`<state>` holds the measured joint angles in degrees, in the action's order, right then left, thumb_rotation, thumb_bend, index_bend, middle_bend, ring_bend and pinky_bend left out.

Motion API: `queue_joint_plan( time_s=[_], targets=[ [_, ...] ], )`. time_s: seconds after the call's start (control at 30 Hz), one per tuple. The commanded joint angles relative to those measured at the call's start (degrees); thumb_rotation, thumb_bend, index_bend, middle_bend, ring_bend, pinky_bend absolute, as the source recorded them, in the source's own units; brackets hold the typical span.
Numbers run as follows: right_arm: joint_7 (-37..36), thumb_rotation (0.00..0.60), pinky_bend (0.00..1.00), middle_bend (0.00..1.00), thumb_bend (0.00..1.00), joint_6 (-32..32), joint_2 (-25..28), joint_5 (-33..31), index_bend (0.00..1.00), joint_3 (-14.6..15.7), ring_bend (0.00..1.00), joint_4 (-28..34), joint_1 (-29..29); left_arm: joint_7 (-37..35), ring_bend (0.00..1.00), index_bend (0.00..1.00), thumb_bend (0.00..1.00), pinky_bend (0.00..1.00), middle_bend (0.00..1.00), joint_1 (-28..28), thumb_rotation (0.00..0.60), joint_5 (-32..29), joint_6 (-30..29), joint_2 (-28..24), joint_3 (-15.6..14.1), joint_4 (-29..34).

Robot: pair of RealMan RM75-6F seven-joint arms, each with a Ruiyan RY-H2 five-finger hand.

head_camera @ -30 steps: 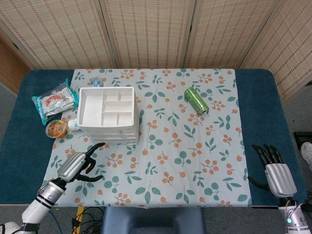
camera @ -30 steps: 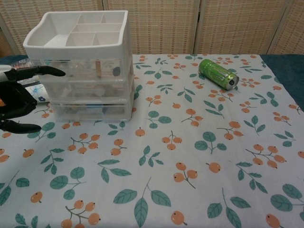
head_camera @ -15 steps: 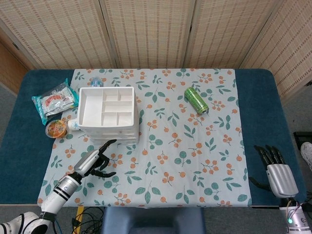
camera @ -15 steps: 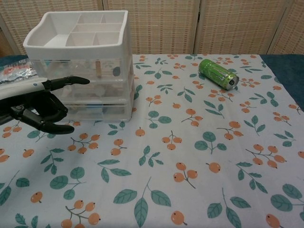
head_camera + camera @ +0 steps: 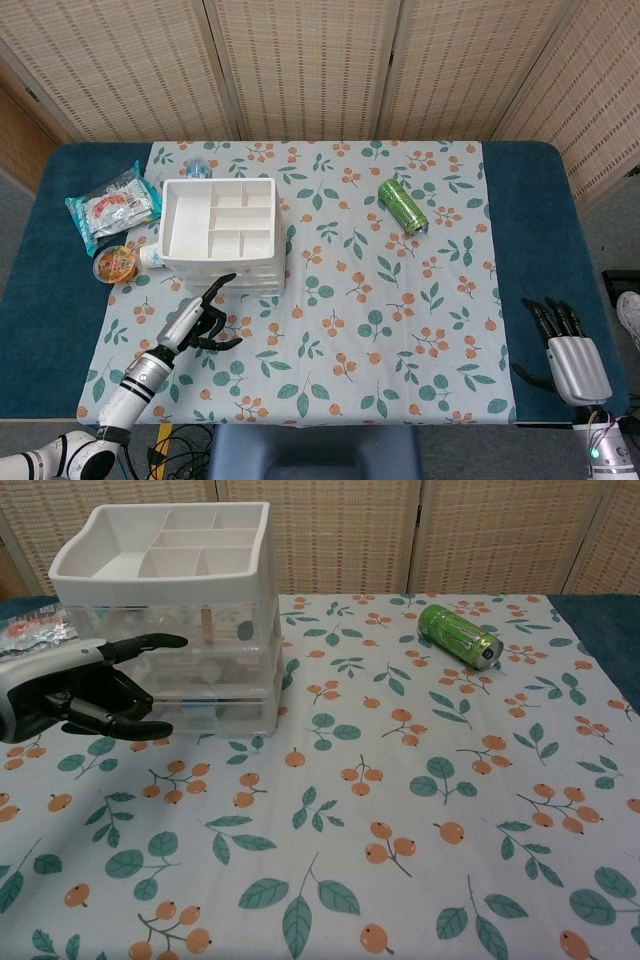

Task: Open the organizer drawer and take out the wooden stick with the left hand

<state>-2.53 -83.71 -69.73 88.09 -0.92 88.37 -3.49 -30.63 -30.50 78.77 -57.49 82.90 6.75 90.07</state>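
The white organizer (image 5: 220, 236) (image 5: 170, 600) stands at the table's left, with clear drawers stacked under an open compartment tray. All its drawers are shut. Through the top drawer's front I see the upright wooden stick (image 5: 206, 623). My left hand (image 5: 196, 318) (image 5: 85, 690) hovers just in front of the drawers, empty, one finger stretched toward the top drawer front and the others curled. I cannot tell whether that finger touches the drawer. My right hand (image 5: 569, 350) hovers open at the table's front right edge, holding nothing.
A green can (image 5: 402, 206) (image 5: 459, 633) lies on its side right of the organizer. A snack packet (image 5: 112, 206) and a small round cup (image 5: 115, 264) sit left of it. The floral cloth (image 5: 380, 330) covers the middle; blue table shows at both sides.
My left hand has moved forward and to the right, up to the front of the organizer's drawers. The right hand has barely shifted.
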Motion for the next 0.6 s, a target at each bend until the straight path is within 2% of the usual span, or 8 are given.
queue_joint_plan(
  time_s=[0.03,0.6],
  targets=[
    [0.1,0.600,0.03,0.14,0.18,-0.1,0.1,-0.1,0.06,0.0,0.09,0.1,0.0,0.5,0.94,0.01,0.16,1.00,0.86,0.1,0.600,-0.7,-0.3,0.5,0.3,-0.2],
    [0.2,0.600,0.03,0.14,0.18,-0.7,0.7,-0.7,0.06,0.0,0.09,0.4,0.8,-2.4,0.94,0.02,0.16,1.00,0.86,-0.6,0.600,-0.4,0.2,3.2,1.2,-2.0]
  ],
)
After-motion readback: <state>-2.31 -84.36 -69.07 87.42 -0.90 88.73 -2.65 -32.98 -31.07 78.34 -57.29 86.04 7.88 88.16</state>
